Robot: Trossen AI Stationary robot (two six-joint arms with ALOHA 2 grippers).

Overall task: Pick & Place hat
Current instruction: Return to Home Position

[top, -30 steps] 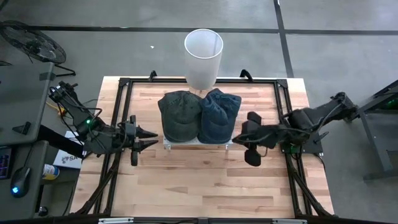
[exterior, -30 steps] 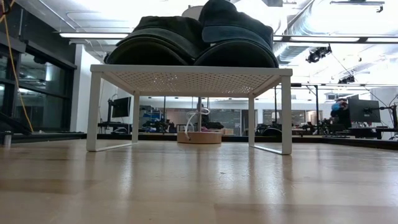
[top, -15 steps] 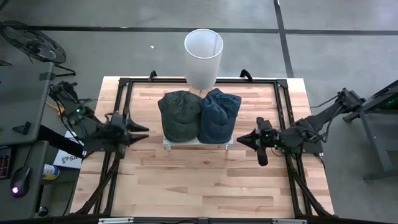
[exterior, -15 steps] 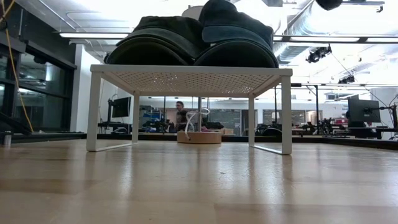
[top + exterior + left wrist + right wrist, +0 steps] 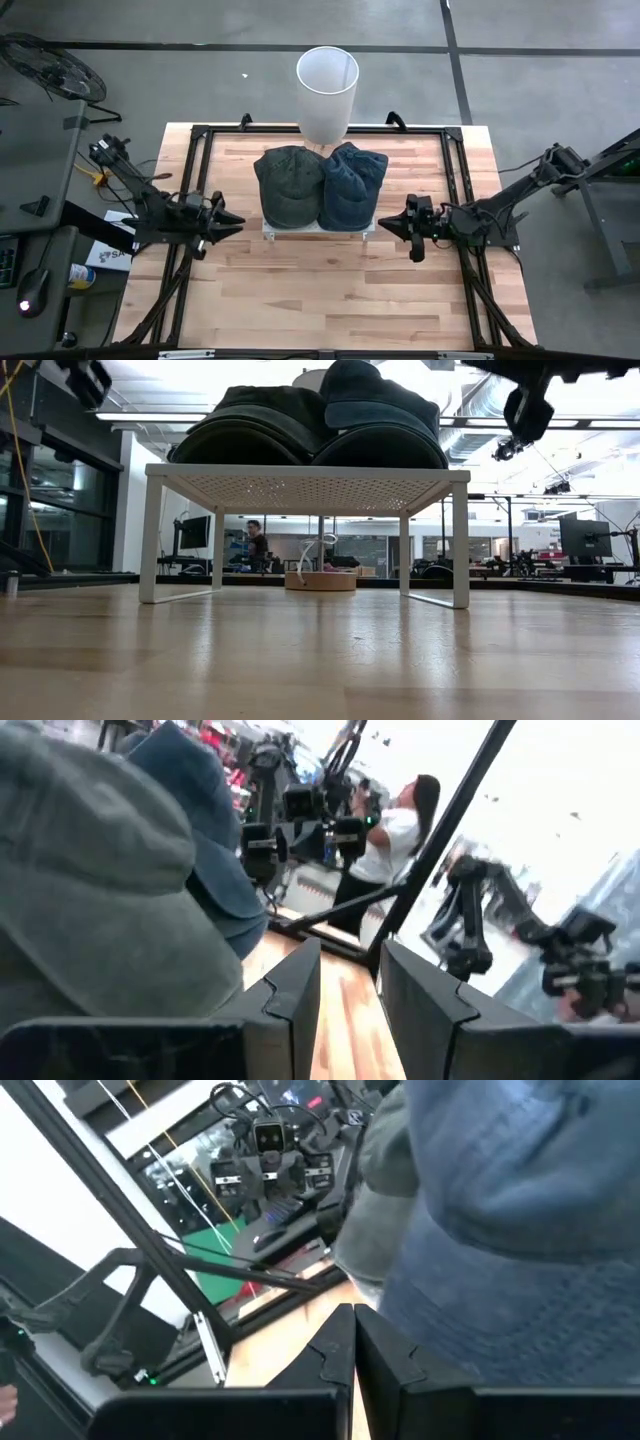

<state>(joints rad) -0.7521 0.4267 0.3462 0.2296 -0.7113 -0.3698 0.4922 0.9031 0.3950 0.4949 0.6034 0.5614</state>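
1. The green caps (image 5: 285, 185) and the blue caps (image 5: 348, 187) lie side by side on the white shelf (image 5: 320, 230), in the upper middle of the high view.
2. I judge them soft and light; the stiffer brim seems the best place to hold.
3. The left gripper (image 5: 232, 220), left of the shelf, is empty, fingers slightly apart. The right gripper (image 5: 390, 224), at right, is closed on nothing.
4. A white cylinder (image 5: 327, 90) stands at the top; it seems out of the arms' way.
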